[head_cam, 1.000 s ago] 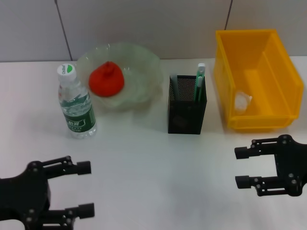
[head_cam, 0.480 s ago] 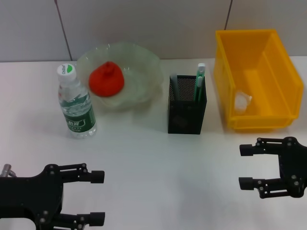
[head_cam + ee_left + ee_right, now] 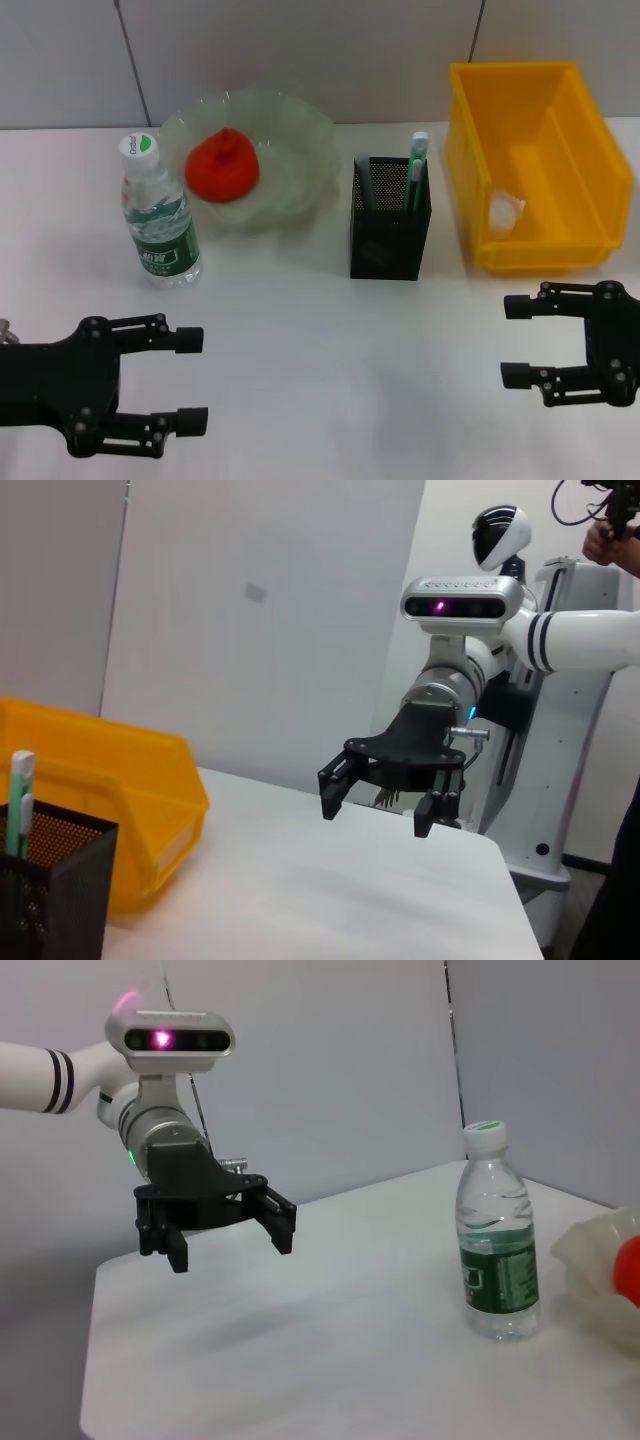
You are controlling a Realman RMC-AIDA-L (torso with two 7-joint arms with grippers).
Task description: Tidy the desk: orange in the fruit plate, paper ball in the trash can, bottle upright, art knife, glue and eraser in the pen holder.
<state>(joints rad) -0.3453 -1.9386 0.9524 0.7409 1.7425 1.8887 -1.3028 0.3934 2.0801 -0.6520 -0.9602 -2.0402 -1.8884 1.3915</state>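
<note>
The left gripper [image 3: 190, 381] is hanging low over the near left part of the white desk [image 3: 330, 350], fingers spread wide and holding nothing. Compared with a second ago it is sitting further toward the desk's middle, and since half a second ago it has lifted slightly away from the near edge. The right gripper [image 3: 518, 340] is hovering over the near right side, just in front of the yellow trash can [image 3: 590, 150], jaws likewise apart and empty; over the last second it has been drifting a little outward and away from the near edge.

Nothing on the desk has shifted. The bottle [image 3: 158, 215] is standing upright on the left, cap on, just beside the fruit plate [image 3: 300, 140], and the orange [image 3: 222, 165] is lying in that plate. The black mesh pen holder [image 3: 389, 230] is standing between the plate and the trash can, with two green-and-white sticks [image 3: 416, 170] poking out of it; which of the small items they are is hard to tell. A pale crumpled lump, probably the paper ball [image 3: 506, 212], is resting on the floor of the trash can.
</note>
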